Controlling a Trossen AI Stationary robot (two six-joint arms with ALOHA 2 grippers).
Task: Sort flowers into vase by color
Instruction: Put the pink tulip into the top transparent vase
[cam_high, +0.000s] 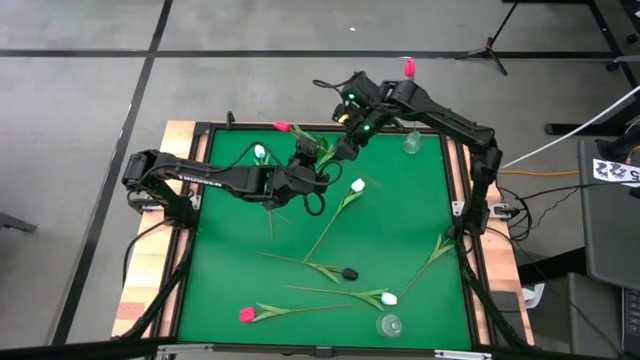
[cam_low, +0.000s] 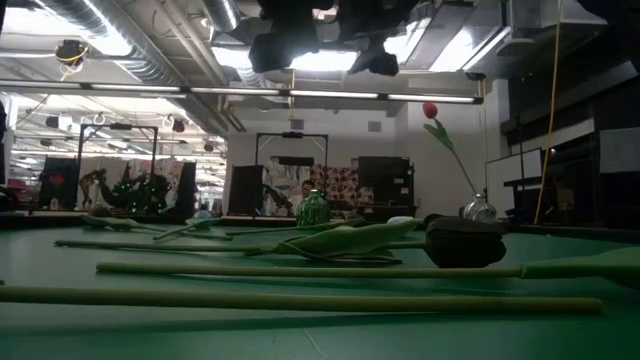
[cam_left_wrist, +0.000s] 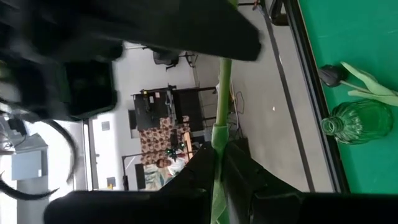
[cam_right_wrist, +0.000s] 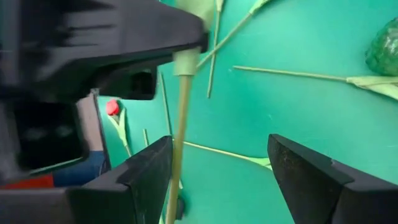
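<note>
Pinching a flower stem (cam_left_wrist: 219, 134), the left tool (cam_left_wrist: 219, 171) faces the partly open right tool (cam_right_wrist: 221, 171).

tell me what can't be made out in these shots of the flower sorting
- Head colour of the green-stemmed flower pinched in the shut left gripper: left wrist view, out of frame past the bottom edge.
- Same in the right wrist view: the stem beside the open right gripper ends behind the blurred left gripper.
- Both grippers in the low view: cropped at the top edge.
</note>
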